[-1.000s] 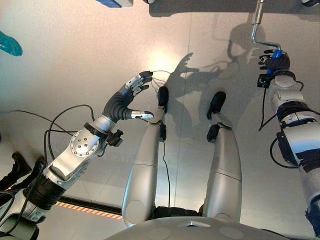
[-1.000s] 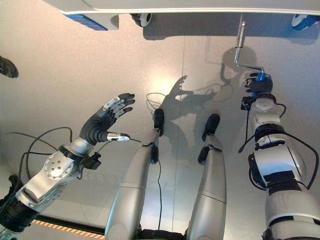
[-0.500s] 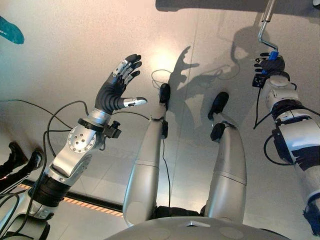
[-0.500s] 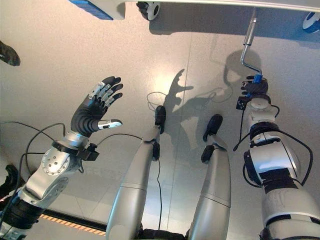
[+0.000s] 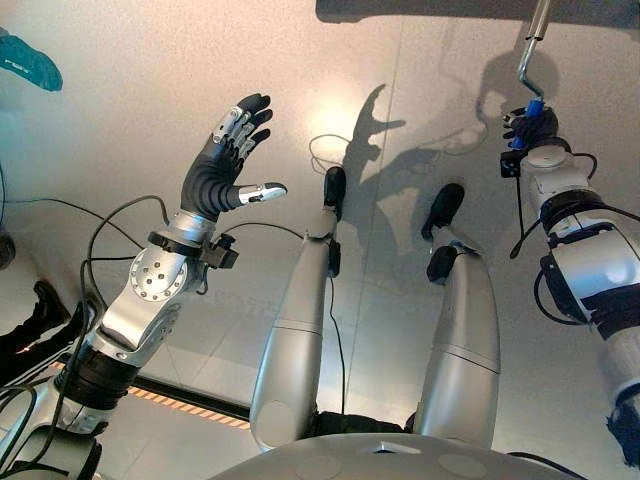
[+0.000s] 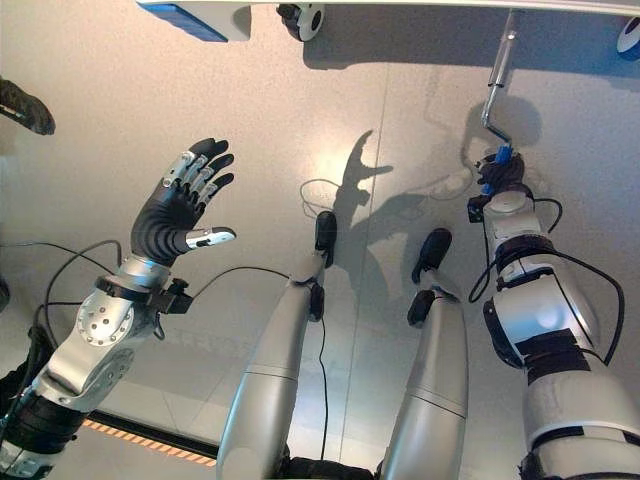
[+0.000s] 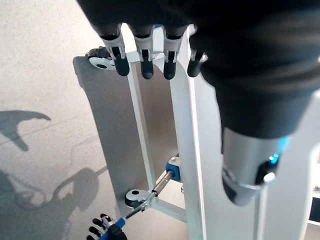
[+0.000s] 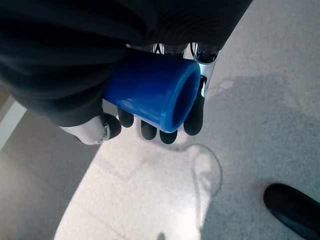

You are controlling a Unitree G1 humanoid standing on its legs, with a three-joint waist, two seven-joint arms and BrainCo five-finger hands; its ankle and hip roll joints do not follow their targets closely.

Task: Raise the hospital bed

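Right robot hand point(image 6: 497, 172) clenched round the blue grip point(image 8: 152, 94) of the hospital bed's crank handle point(image 6: 497, 80); fingers and thumb wrap the grip, its open end showing past them in the right wrist view. The metal crank shaft runs from this hand up to the white bed frame point(image 7: 185, 150), beside a caster wheel point(image 7: 133, 196). Left robot hand point(image 5: 228, 160) released, fingers straight and spread, raised over the floor point(image 5: 130, 90), well apart from the crank and holding nothing.
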